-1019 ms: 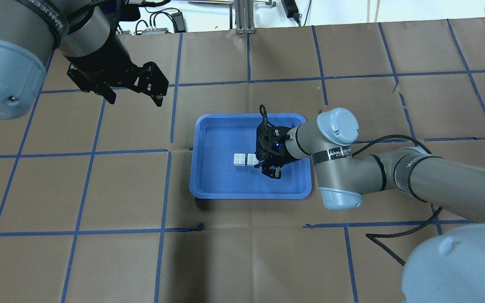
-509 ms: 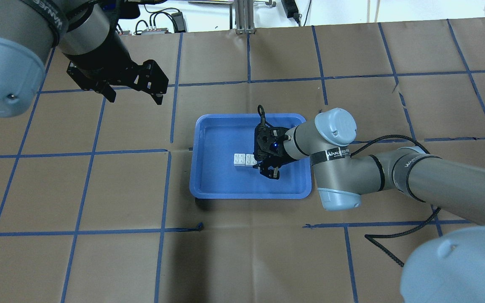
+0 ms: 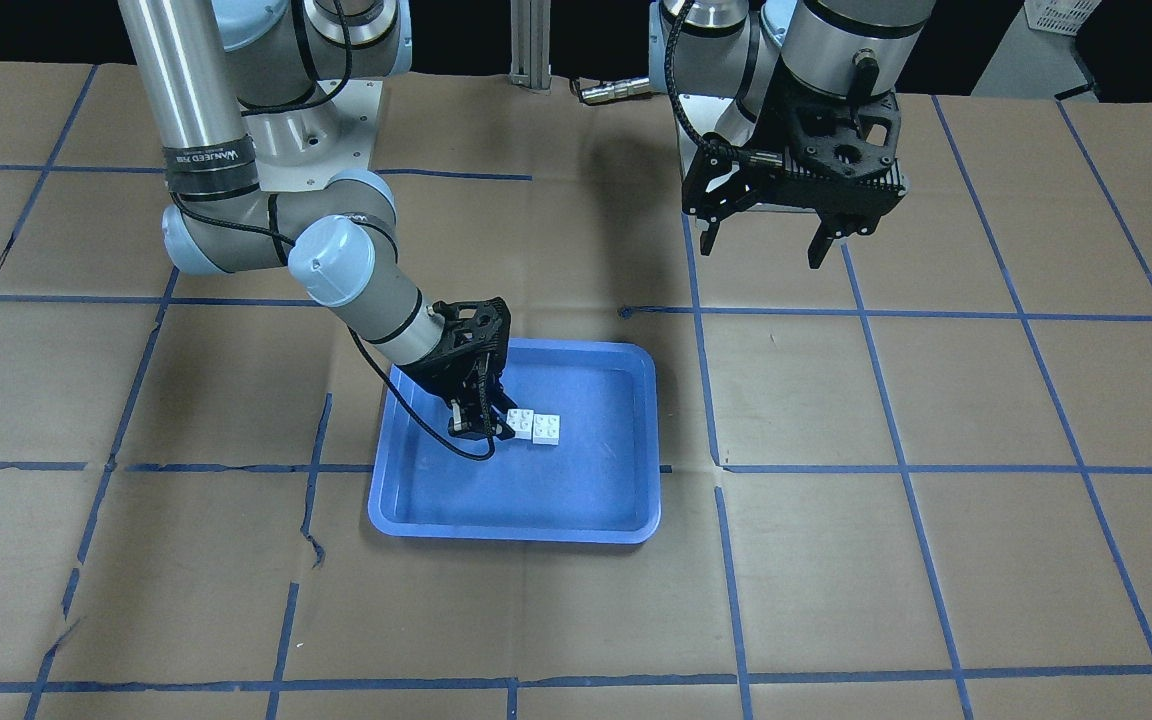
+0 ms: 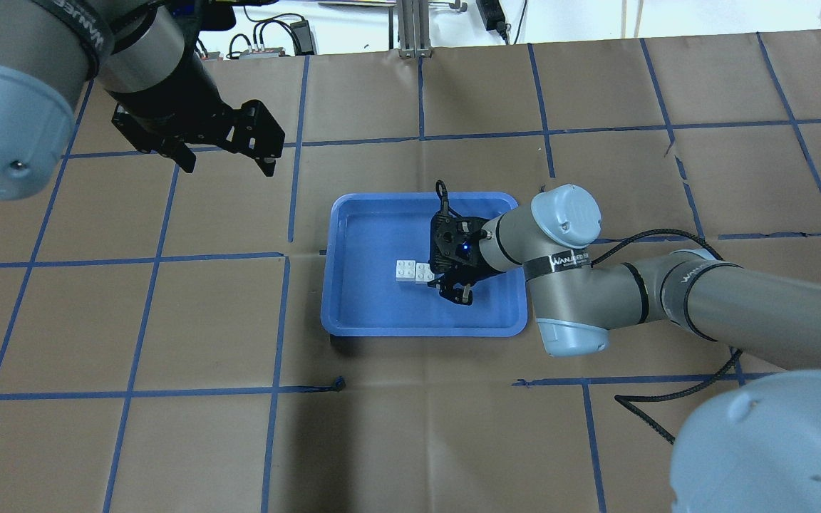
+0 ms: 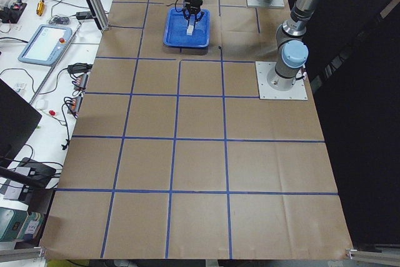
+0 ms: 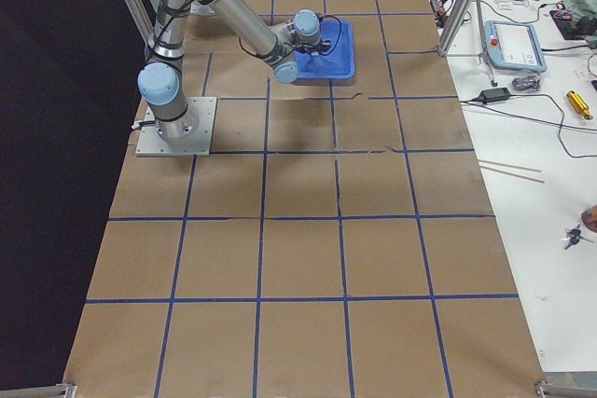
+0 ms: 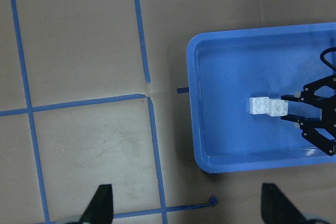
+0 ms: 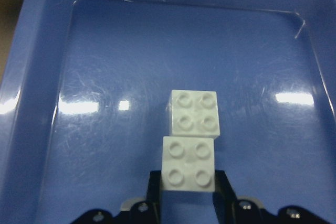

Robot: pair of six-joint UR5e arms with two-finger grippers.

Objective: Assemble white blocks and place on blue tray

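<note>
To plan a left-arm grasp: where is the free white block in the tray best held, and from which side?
Probably from straight above, pinching the free white block by the two flat walls not facing the held block: studs point up, and the right end effector crowds that side.

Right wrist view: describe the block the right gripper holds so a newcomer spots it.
Start at the blue tray mid-table; two white bricks lie side by side near its middle. The held block is clamped in the right gripper, while the free block beside it has nothing gripping it.
</note>
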